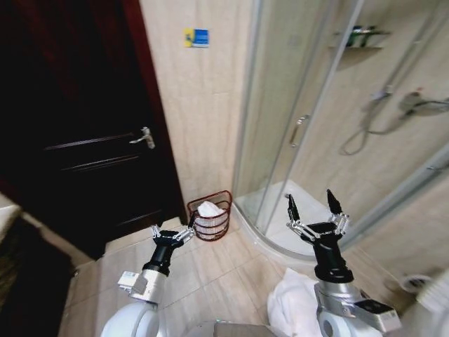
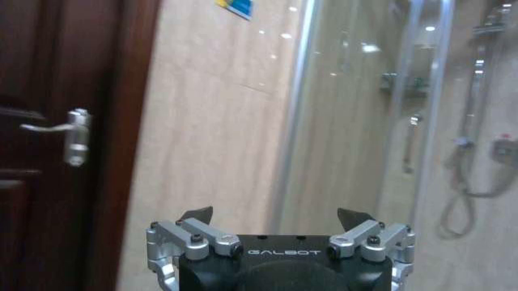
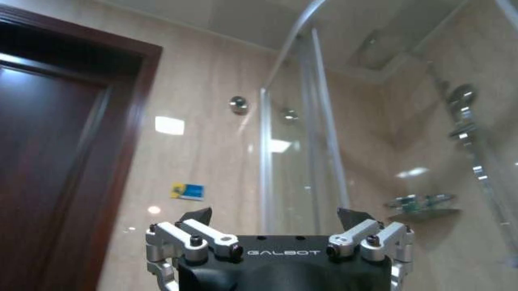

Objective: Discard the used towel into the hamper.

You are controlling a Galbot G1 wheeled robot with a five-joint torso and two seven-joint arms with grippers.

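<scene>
My left gripper [image 1: 173, 235] hangs low with its fingers spread apart and nothing between them, just short of the hamper [image 1: 210, 217]. My right gripper [image 1: 309, 205] is raised, fingers also wide apart and empty, in front of the shower enclosure [image 1: 316, 112]. The hamper stands on the tiled floor [image 1: 210, 274] against the wall, between the dark door [image 1: 77, 119] and the shower, with a white towel [image 1: 210, 208] inside it.

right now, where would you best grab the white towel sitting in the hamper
Pinch the bunched peak of the towel that rises above the hamper rim, coming straight down from above, since the wire walls close off every side. The left end effector, open, looks nearest.
</scene>
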